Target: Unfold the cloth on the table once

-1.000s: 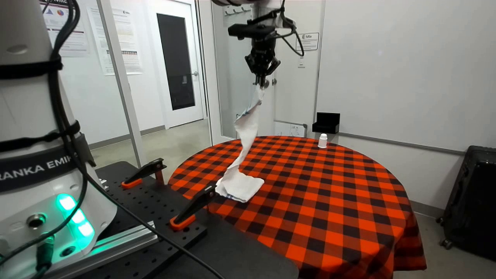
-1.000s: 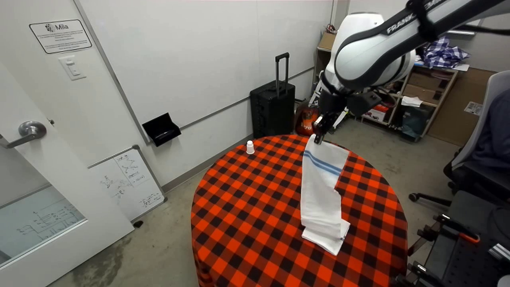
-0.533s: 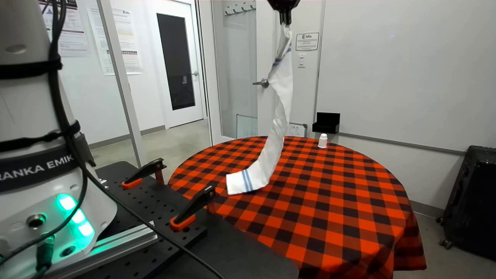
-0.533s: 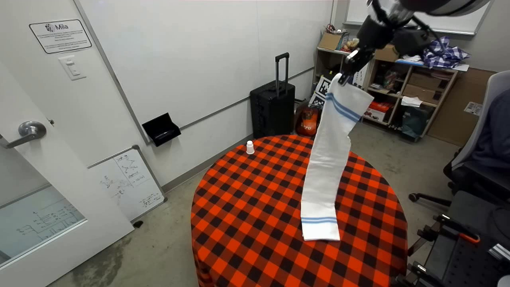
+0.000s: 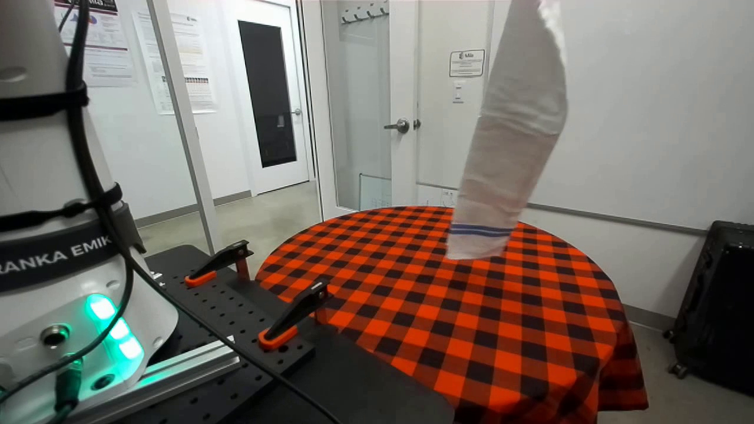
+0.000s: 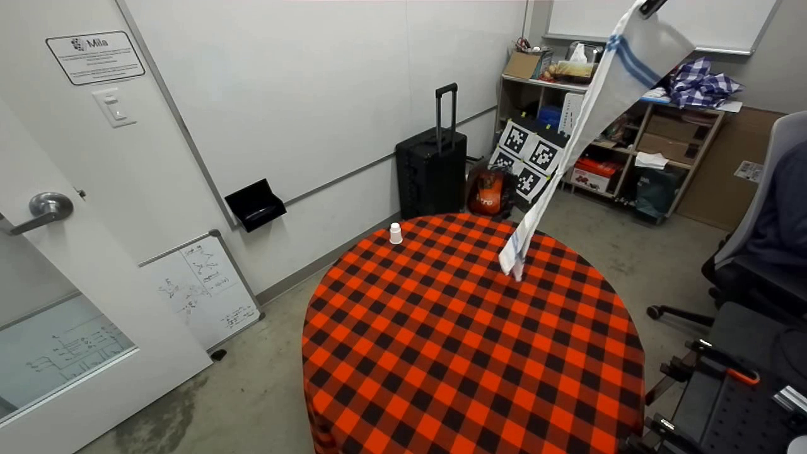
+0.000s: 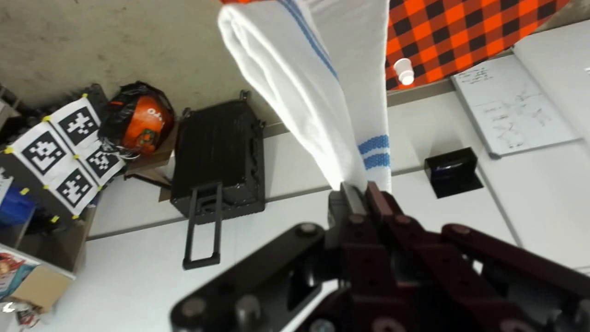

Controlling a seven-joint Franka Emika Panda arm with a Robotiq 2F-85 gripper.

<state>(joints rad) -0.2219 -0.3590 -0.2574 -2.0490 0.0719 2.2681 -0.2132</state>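
Observation:
The cloth is white with blue stripes and hangs as a long narrow strip in both exterior views [image 5: 512, 129] [image 6: 608, 94]. Its lower striped end is over the table [image 5: 412, 330]; I cannot tell if it touches the top. In the wrist view the cloth [image 7: 359, 69] runs from my fingertips, with one edge folded over. My gripper [image 7: 359, 189] is shut on its upper end. The fingertips [image 6: 650, 7] show at the top edge of an exterior view, high above and beyond the table; the rest of the gripper is out of frame there.
A small white cup [image 6: 395, 233] stands near the table's edge by the wall. Clamps [image 5: 294, 315] hold the black base plate beside the table. A black suitcase [image 6: 432, 170], a loaded shelf [image 6: 674, 132] and an office chair [image 6: 778, 189] stand around.
My gripper has risen and moved away from the table's middle with the cloth. The cloth's lower part, lying folded and then flat on the table, has lifted and slid along, hanging nearly straight.

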